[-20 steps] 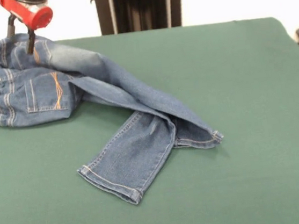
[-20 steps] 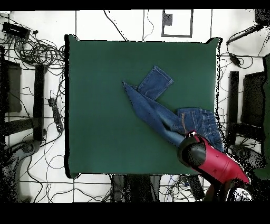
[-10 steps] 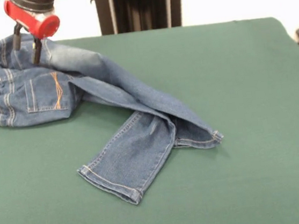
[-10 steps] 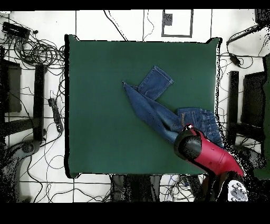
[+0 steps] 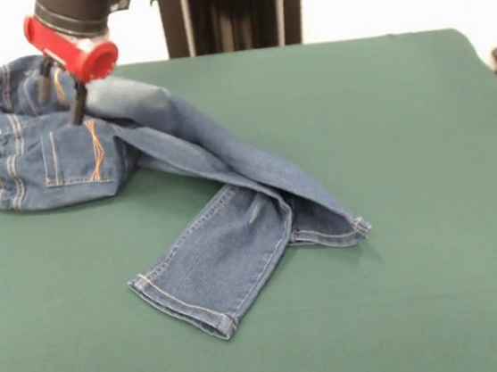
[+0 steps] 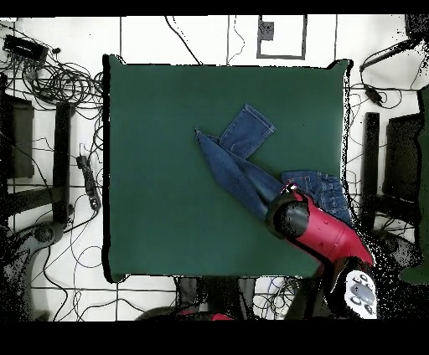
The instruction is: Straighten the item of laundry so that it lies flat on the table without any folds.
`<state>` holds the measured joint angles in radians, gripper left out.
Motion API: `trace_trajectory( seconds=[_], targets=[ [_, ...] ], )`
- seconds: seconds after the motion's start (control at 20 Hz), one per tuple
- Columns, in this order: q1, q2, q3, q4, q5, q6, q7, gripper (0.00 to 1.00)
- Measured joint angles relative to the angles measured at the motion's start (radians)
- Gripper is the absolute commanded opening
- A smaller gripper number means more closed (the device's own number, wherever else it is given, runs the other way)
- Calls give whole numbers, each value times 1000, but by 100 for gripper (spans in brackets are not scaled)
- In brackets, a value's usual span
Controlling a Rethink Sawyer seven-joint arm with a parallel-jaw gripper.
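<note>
1. Front view: the jeans (image 5: pixel 154 183) lie on the left half of the green counter (image 5: pixel 409 177), with the gathered waistband bunched at the far left edge. One leg runs out toward the middle and folds back on itself, so its hem lies near the front, and the other hem peeks out just right of it.
2. Front view: the hand (image 5: pixel 59 84) hangs over the seat of the jeans, just right of the waistband. Its two dark fingers (image 5: pixel 79 106) stand parted, with the tips at or just above the denim. It grips nothing.
3. Front view, handling: the denim looks soft but fairly heavy for cloth, so it should drape, drag on the felt-like top and hold its creases. A pinch on a hem or the thick waistband seam would likely hold best. A single flat layer would be harder to pick up.
4. Overhead view: the jeans (image 6: pixel 243 163) lie right of the middle, with the legs reaching toward the centre. The red arm covers the waist end, so the hand is mostly hidden here. The crossed legs are not yet spread.
</note>
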<state>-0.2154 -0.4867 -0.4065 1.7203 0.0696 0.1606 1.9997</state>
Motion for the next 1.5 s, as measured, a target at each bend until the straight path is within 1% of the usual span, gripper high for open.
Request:
trace_trajectory(
  seconds=[0.35,0.5,0.65,0.75,0.95,1.0,1.3,1.5],
  targets=[
    [61,43,0,-5,105,0,0,100],
    [79,68,3,-5,148,-7,0,100],
    [79,85,16,-5,171,-30,0,100],
    [77,91,24,-5,174,-41,0,100],
    [56,105,79,-5,174,-101,0,100],
    [39,106,114,-5,174,-123,0,100],
    [3,107,188,-5,174,-147,0,100],
    [-9,104,211,-5,174,-147,0,100]
  ],
)
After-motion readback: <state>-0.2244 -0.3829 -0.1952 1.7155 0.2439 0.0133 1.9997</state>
